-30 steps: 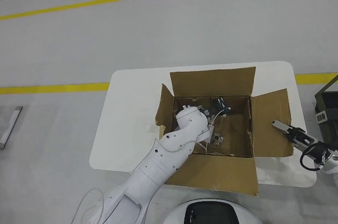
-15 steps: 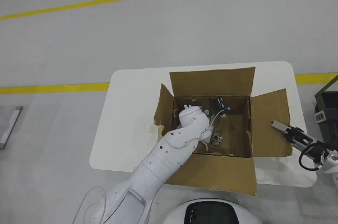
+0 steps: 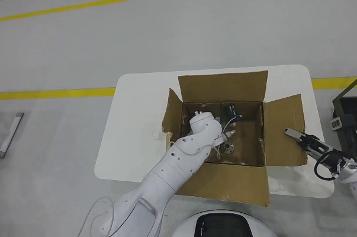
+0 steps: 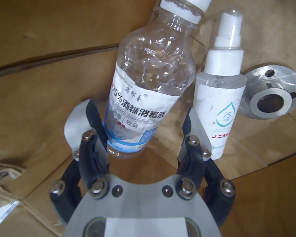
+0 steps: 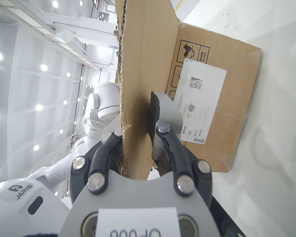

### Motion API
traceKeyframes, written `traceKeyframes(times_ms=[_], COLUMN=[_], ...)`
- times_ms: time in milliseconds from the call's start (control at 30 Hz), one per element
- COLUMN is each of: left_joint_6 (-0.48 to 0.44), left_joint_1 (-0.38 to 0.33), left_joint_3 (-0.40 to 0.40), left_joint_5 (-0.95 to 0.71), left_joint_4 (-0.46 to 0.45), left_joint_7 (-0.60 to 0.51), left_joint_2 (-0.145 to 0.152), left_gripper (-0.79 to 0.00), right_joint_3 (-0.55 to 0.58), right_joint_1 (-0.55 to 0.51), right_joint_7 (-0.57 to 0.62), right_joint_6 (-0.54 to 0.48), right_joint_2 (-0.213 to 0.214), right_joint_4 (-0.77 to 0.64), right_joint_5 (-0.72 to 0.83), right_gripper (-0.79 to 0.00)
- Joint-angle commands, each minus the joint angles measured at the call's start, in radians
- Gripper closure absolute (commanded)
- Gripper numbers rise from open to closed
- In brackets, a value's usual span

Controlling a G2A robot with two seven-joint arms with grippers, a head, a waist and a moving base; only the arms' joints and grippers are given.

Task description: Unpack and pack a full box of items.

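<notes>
1. Near the top view's centre, inside the cardboard box (image 3: 222,87), the left gripper (image 4: 140,115) is hanging with jaws spread wide, straddling the clear disinfectant bottle's (image 4: 150,75) base.
2. That bottle's long axis is running straight away from the gripper, cap farthest; a spray bottle (image 4: 220,99) and metal flange (image 4: 270,92) are lying just beside.
3. At frame right, the right gripper (image 5: 138,115) is pinching the box's side flap (image 5: 143,50); one finger is hiding behind cardboard.

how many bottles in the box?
2. A capped clear bottle sits between the left claw's open fingers; a spray bottle sits beside it, by the metal flange. Others may be hidden.
</notes>
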Motion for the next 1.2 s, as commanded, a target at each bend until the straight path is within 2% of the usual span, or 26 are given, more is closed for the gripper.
traceKeyframes(times_ms=[0,267,367,400,467,533,600,633,667,700,933,1067,1167], left_joint_6=[-0.002,-0.010,-0.018,-0.021,-0.029,-0.032,-0.035,-0.035,-0.036,-0.034,-0.027,-0.031,-0.031], left_joint_1=[-0.002,-0.011,-0.014,-0.015,-0.015,-0.017,-0.018,-0.019,-0.020,-0.021,-0.021,-0.012,0.004], left_joint_3=[0.001,0.005,0.007,0.009,0.010,0.010,0.010,0.010,0.010,0.009,-0.012,-0.042,-0.078], left_joint_5=[0.003,0.015,0.020,0.023,0.022,0.023,0.023,0.022,0.024,0.025,0.012,-0.005,-0.019], left_joint_4=[0.011,0.046,0.059,0.063,0.073,0.083,0.089,0.092,0.095,0.096,0.074,0.017,-0.058], left_joint_7=[0.003,0.011,0.010,0.009,0.008,0.008,0.008,0.007,0.006,0.006,-0.020,-0.050,-0.082], left_joint_2=[-0.004,-0.018,-0.023,-0.025,-0.028,-0.032,-0.035,-0.037,-0.038,-0.040,-0.044,-0.037,-0.024], left_gripper=[-0.680,-0.634,-0.585,-0.542,-0.403,-0.342,-0.154,-0.117,-0.018,0.000,0.000,0.000,0.000], right_joint_3=[0.000,-0.003,-0.005,-0.006,-0.007,-0.008,-0.008,-0.008,-0.009,-0.008,-0.007,-0.002,0.005], right_joint_1=[0.000,0.003,0.003,0.004,0.004,0.005,0.005,0.005,0.004,0.004,0.005,0.012,0.019], right_joint_7=[0.000,-0.003,-0.004,-0.004,-0.004,-0.004,-0.005,-0.005,-0.005,-0.005,-0.008,-0.010,-0.009], right_joint_6=[0.000,-0.002,-0.001,0.000,0.000,0.000,-0.001,-0.001,0.000,0.001,0.001,0.002,0.004], right_joint_2=[0.000,0.000,0.000,0.000,0.000,0.000,0.000,0.000,0.000,0.000,0.001,0.001,0.002], right_joint_4=[0.000,0.001,0.002,0.001,0.001,0.001,0.000,0.000,0.000,-0.001,-0.001,0.001,0.007], right_joint_5=[0.000,-0.002,-0.002,-0.002,-0.003,-0.003,-0.004,-0.004,-0.004,-0.004,-0.006,0.001,0.004], right_gripper=[-0.058,-0.055,-0.055,-0.055,-0.058,-0.052,-0.055,-0.052,-0.049,-0.049,0.000,0.000,0.000])
